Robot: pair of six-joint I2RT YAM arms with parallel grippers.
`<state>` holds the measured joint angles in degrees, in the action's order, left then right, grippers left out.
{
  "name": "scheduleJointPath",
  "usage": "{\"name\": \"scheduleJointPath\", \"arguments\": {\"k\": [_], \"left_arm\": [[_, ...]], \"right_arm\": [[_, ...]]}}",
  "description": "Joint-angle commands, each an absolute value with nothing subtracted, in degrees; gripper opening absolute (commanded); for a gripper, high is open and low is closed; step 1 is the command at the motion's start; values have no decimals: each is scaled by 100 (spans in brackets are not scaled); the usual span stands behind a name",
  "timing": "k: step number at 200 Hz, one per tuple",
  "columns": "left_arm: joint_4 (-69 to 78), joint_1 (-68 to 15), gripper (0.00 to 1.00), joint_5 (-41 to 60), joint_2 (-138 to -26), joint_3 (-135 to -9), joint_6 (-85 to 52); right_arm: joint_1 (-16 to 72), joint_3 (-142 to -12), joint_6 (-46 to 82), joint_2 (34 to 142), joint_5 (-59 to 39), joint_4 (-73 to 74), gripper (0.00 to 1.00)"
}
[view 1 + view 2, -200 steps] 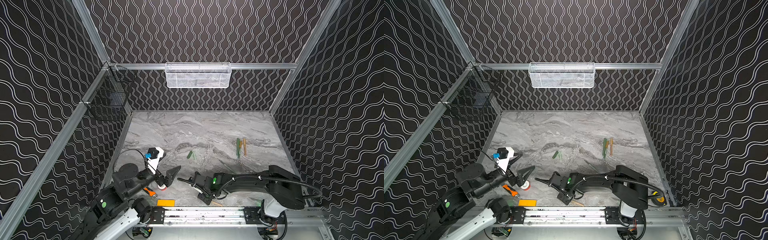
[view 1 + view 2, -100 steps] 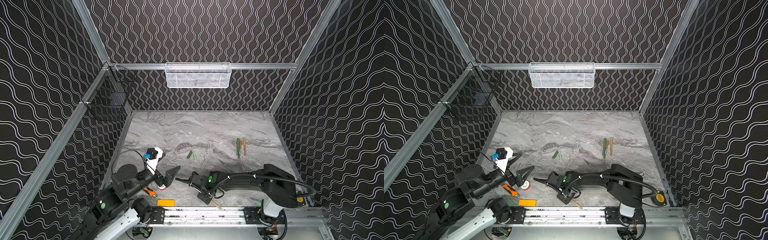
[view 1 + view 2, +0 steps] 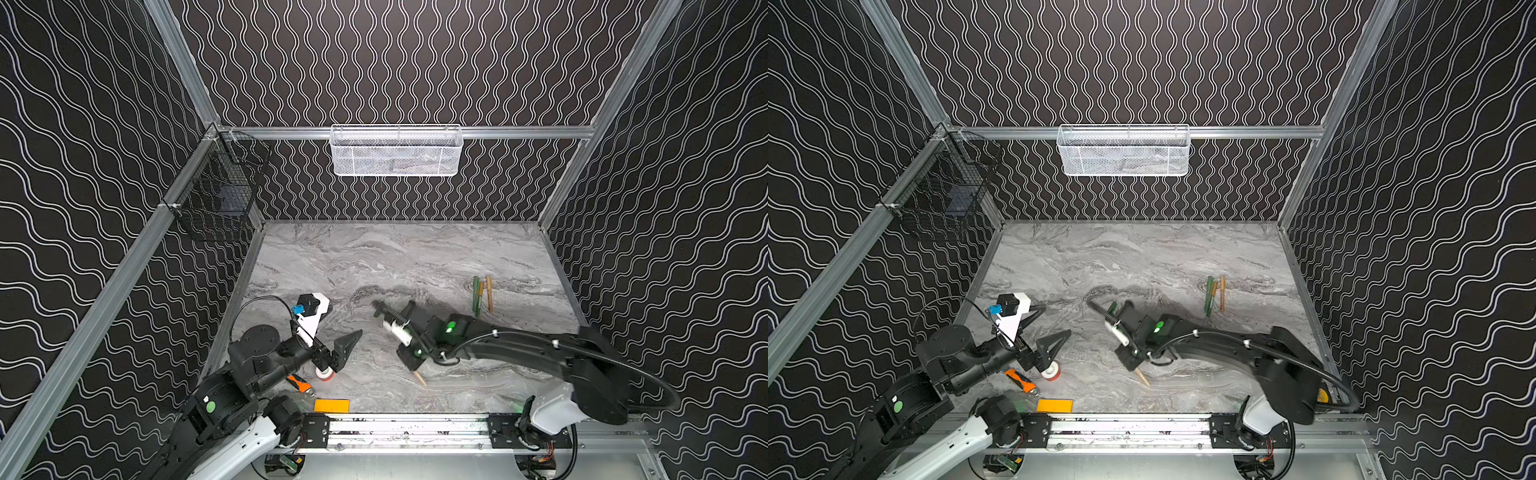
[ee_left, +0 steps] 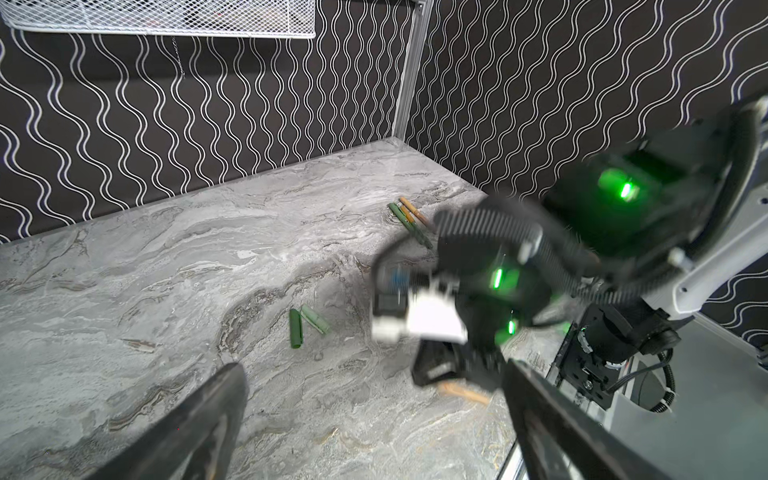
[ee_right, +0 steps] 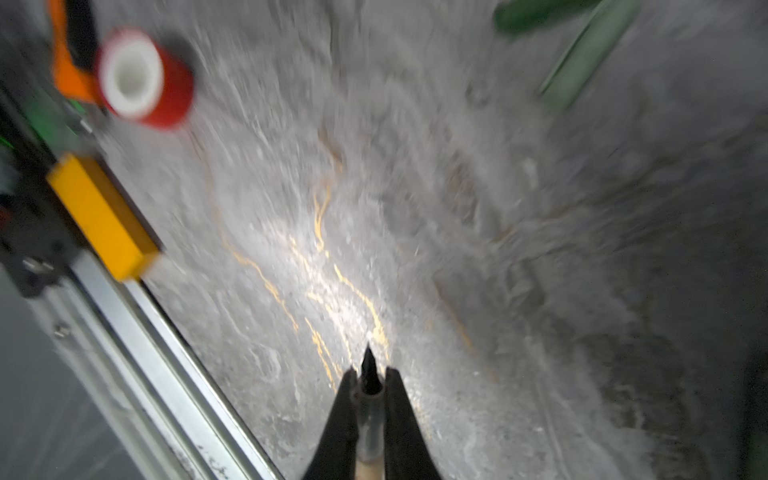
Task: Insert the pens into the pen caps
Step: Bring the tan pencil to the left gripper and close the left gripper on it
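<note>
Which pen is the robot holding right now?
The pen pinched in the right gripper, its dark tip poking out. The other three pens lie together on the table, ungripped.

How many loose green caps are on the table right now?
2: a dark green cap and a paler green cap, side by side on the table beside the right arm. The arm may hide more.

Tan pen [image 5: 368, 415], dark tip out, clamped in right gripper [image 5: 370, 374]; dark green cap [image 4: 296, 328] and pale green tube [image 4: 315, 319] lie mid-table just beside each other; three green/tan pens [image 3: 481, 294] bunched near right wall.
</note>
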<state>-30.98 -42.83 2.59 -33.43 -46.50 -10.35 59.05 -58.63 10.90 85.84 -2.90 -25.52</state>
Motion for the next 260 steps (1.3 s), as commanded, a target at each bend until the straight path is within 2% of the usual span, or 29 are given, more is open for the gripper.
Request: {"name": "scheduleJointPath", "arguments": {"k": [1, 65, 96, 137, 166, 200, 216, 260], "left_arm": [[-2953, -4282, 99, 433, -3444, -4658, -984], [-2340, -4282, 99, 906, -4087, -4574, -1275], [-1837, -4286, 99, 1114, -4379, -4460, -1430], [-1300, -4280, 97, 1881, -4749, -4511, -1389], [-931, -4280, 83, 2505, -4811, -4463, -1316], [-845, -4280, 60, 2681, -4914, -4487, -1334], [-733, -4286, 55, 2710, -4923, -4445, -1391], [-536, -4280, 33, 2977, -4979, -4428, -1434]], "right_arm": [[5672, -5906, 912, 7990, -707, -1328, 7], [5314, -5134, 1085, 6475, -1557, 1635, 8], [5264, -5189, 1416, 6408, -2282, 2089, 9], [5265, -4960, 2027, 6333, -2909, 2971, 9], [5265, -4964, 2273, 6328, -3111, 3145, 9], [5253, -4919, 2398, 6307, -3187, 3240, 9], [5242, -4878, 2480, 6278, -3316, 3385, 9], [5242, -4773, 2503, 6232, -3340, 3441, 9]]}}
